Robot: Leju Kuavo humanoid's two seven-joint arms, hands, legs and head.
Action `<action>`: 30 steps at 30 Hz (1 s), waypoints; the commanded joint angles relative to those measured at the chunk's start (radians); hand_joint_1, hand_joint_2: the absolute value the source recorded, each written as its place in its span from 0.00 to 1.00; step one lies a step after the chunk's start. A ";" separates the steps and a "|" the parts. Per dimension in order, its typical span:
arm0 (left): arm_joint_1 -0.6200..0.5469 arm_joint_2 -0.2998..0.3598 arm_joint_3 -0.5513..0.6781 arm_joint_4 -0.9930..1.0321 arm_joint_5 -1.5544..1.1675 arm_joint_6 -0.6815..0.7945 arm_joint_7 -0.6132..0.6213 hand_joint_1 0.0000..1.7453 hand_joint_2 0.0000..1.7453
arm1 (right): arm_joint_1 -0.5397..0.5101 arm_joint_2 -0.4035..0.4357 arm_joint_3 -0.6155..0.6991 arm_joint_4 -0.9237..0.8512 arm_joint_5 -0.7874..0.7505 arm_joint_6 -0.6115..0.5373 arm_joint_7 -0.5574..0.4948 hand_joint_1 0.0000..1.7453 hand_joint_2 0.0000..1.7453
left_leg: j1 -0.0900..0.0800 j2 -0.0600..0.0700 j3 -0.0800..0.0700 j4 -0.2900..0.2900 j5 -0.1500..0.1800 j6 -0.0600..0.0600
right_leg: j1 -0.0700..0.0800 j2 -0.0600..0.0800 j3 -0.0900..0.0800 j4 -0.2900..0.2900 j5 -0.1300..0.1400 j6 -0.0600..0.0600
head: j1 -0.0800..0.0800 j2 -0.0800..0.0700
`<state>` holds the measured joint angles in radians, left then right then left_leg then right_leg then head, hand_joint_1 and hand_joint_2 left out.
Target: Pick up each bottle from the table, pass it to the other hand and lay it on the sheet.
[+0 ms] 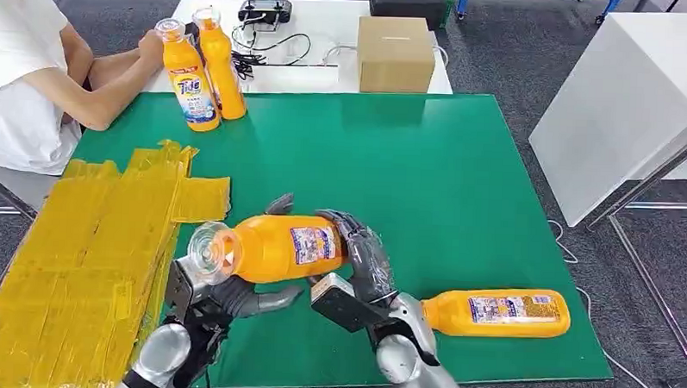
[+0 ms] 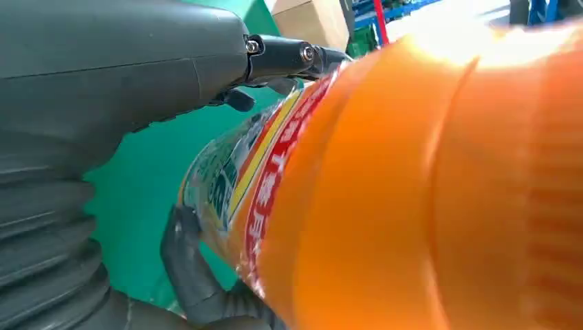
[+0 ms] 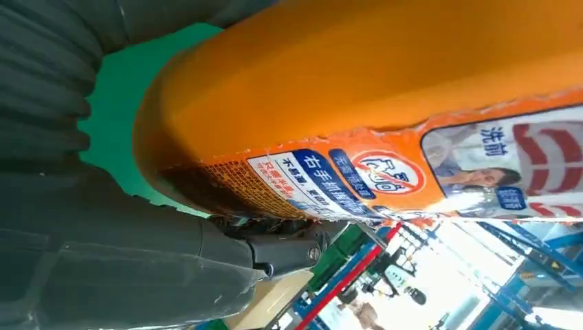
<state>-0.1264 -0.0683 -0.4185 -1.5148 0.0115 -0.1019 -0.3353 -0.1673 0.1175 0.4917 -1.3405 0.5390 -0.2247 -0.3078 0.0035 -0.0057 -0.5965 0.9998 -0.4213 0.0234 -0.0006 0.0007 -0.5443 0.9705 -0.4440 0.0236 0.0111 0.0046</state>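
bottle [image 1: 278,246] held sideways above the green mat [image 1: 462,164], gripped by right hand [image 1: 364,259].

Held bottle [image 1: 273,246] lies sideways between left robot hand [image 1: 233,294] and right robot hand [image 1: 364,259], above counter [image 1: 461,181]. Second bottle [image 1: 495,311] lies flat to its right. Sheet [image 1: 87,263] at left edge. Two upright bottles [image 1: 202,68] far left; box [image 1: 395,53] behind.

floor: grey carpet [image 1: 517,53] | white table [image 1: 329,21] behind | white panel [image 1: 619,109] right
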 commanded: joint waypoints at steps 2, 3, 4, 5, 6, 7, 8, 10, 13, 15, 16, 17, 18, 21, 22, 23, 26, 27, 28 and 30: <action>-0.003 -0.062 0.091 0.043 0.171 0.011 -0.005 0.00 1.00 | -0.073 -0.042 0.046 0.101 0.014 0.027 0.015 1.00 1.00 | 0.001 0.002 0.005 -0.001 -0.001 -0.001 | 0.001 0.001 0.005 -0.003 0.000 0.001 | 0.000 0.000; -0.003 -0.062 0.091 0.043 0.171 0.011 -0.005 0.00 1.00 | -0.073 -0.042 0.046 0.101 0.014 0.027 0.015 1.00 1.00 | 0.000 0.001 0.003 -0.001 -0.001 0.000 | 0.000 0.001 0.003 -0.002 0.000 0.000 | 0.000 0.000; -0.003 -0.062 0.091 0.043 0.171 0.011 -0.005 0.00 1.00 | -0.073 -0.042 0.046 0.101 0.014 0.027 0.015 1.00 1.00 | 0.000 0.001 0.005 -0.001 -0.001 -0.001 | 0.000 0.001 0.005 -0.002 -0.001 0.001 | 0.000 0.000; -0.003 -0.062 0.091 0.043 0.171 0.011 -0.005 0.00 1.00 | -0.073 -0.042 0.046 0.101 0.014 0.027 0.015 1.00 1.00 | 0.001 0.002 0.005 -0.001 -0.001 -0.001 | 0.001 0.001 0.005 -0.003 -0.001 0.001 | 0.000 0.000; -0.003 -0.062 0.091 0.043 0.171 0.011 -0.005 0.00 1.00 | -0.073 -0.042 0.046 0.101 0.014 0.027 0.015 1.00 1.00 | 0.000 0.001 0.003 -0.001 -0.001 0.000 | 0.000 0.000 0.003 -0.002 0.000 0.000 | 0.000 0.000; -0.003 -0.062 0.091 0.043 0.171 0.011 -0.005 0.00 1.00 | -0.073 -0.042 0.046 0.101 0.014 0.027 0.015 1.00 1.00 | 0.000 0.001 0.004 -0.001 -0.001 0.000 | 0.000 0.000 0.004 -0.002 -0.001 0.000 | 0.000 0.000; -0.003 -0.062 0.091 0.043 0.171 0.011 -0.005 0.00 1.00 | -0.073 -0.042 0.046 0.101 0.014 0.027 0.015 1.00 1.00 | 0.000 0.000 0.003 -0.001 -0.001 0.000 | 0.000 0.000 0.003 -0.002 0.000 0.000 | 0.000 0.000; -0.003 -0.062 0.091 0.043 0.171 0.011 -0.005 0.00 1.00 | -0.073 -0.042 0.046 0.101 0.014 0.027 0.015 1.00 1.00 | 0.000 0.000 0.003 -0.001 -0.001 0.000 | 0.000 -0.001 0.003 -0.002 -0.001 0.000 | 0.000 0.000; 0.001 -0.074 0.105 0.037 0.213 0.042 -0.016 0.00 1.00 | -0.072 -0.039 0.052 0.108 -0.005 0.049 0.017 1.00 1.00 | 0.001 0.000 0.005 -0.001 -0.001 -0.001 | 0.001 0.000 0.005 -0.003 -0.001 0.000 | 0.000 0.000; 0.001 -0.074 0.105 0.037 0.213 0.042 -0.016 0.00 1.00 | -0.072 -0.039 0.052 0.108 -0.005 0.049 0.017 1.00 1.00 | 0.001 0.000 0.005 -0.001 -0.001 -0.001 | 0.001 0.000 0.005 -0.003 -0.001 0.000 | 0.000 0.000; 0.001 -0.074 0.105 0.037 0.213 0.042 -0.016 0.00 1.00 | -0.072 -0.039 0.052 0.108 -0.005 0.049 0.017 1.00 1.00 | 0.000 0.000 0.002 -0.001 0.000 0.000 | 0.000 0.000 0.003 -0.002 0.000 0.000 | 0.000 0.000; 0.003 -0.082 0.115 0.025 0.233 0.073 -0.031 0.00 1.00 | -0.072 -0.030 0.055 0.120 -0.068 0.109 0.009 1.00 1.00 | 0.001 0.000 0.003 -0.001 -0.001 -0.001 | 0.000 0.000 0.003 -0.002 0.000 0.000 | 0.000 0.000; -0.004 -0.082 0.111 0.021 0.258 0.096 -0.042 0.00 1.00 | -0.074 -0.025 0.060 0.141 -0.176 0.205 -0.004 1.00 1.00 | 0.001 0.000 0.004 -0.001 -0.001 -0.001 | 0.001 0.000 0.004 -0.002 -0.001 0.000 | 0.000 0.000; -0.015 -0.082 0.100 0.027 0.274 0.115 -0.047 0.00 1.00 | -0.080 -0.018 0.092 0.178 -0.214 0.234 -0.014 1.00 1.00 | 0.001 0.000 0.004 -0.001 -0.001 -0.001 | 0.001 -0.001 0.005 -0.002 -0.001 0.000 | 0.000 0.000; -0.018 -0.082 0.095 0.031 0.272 0.124 -0.051 0.00 1.00 | -0.083 -0.019 0.103 0.183 -0.219 0.235 -0.015 1.00 1.00 | 0.001 0.000 0.003 -0.001 -0.001 -0.001 | 0.001 0.000 0.003 -0.002 0.000 0.000 | 0.000 0.000; -0.018 -0.082 0.092 0.032 0.274 0.129 -0.053 0.00 1.00 | -0.086 -0.020 0.110 0.184 -0.220 0.231 -0.014 1.00 1.00 | 0.001 0.001 0.004 -0.001 -0.001 -0.001 | 0.001 0.000 0.005 -0.002 -0.001 0.000 | 0.000 0.000; -0.019 -0.079 0.082 0.031 0.273 0.141 -0.060 0.00 1.00 | -0.093 -0.020 0.120 0.195 -0.227 0.222 -0.004 1.00 1.00 | 0.001 0.000 0.003 -0.001 -0.001 -0.001 | 0.001 -0.001 0.004 -0.002 -0.001 0.000 | 0.000 0.000; -0.019 -0.081 0.080 0.030 0.273 0.141 -0.060 0.00 1.00 | -0.092 -0.020 0.121 0.197 -0.227 0.222 -0.004 1.00 1.00 | 0.001 0.000 0.005 -0.001 -0.001 -0.001 | 0.001 -0.001 0.005 -0.002 -0.001 0.000 | 0.000 0.000; -0.019 -0.081 0.080 0.030 0.273 0.141 -0.060 0.00 1.00 | -0.092 -0.020 0.121 0.197 -0.227 0.222 -0.004 1.00 1.00 | 0.001 0.000 0.003 -0.001 -0.001 -0.001 | 0.001 -0.001 0.004 -0.002 -0.001 0.000 | 0.000 0.000; -0.019 -0.081 0.080 0.030 0.273 0.141 -0.060 0.00 1.00 | -0.092 -0.020 0.121 0.197 -0.227 0.222 -0.004 1.00 1.00 | 0.001 0.000 0.004 -0.001 -0.001 -0.001 | 0.001 -0.001 0.005 -0.002 -0.001 0.000 | 0.000 0.000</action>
<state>-0.0965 -0.1427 -0.3529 -1.5156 0.2800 0.0256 -0.3948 -0.2348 0.1137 0.5566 -1.2390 0.3090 -0.0046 -0.3098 0.0036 -0.0056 -0.5967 0.9998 -0.4213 0.0234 -0.0006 0.0008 -0.5449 0.9705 -0.4440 0.0236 0.0107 0.0046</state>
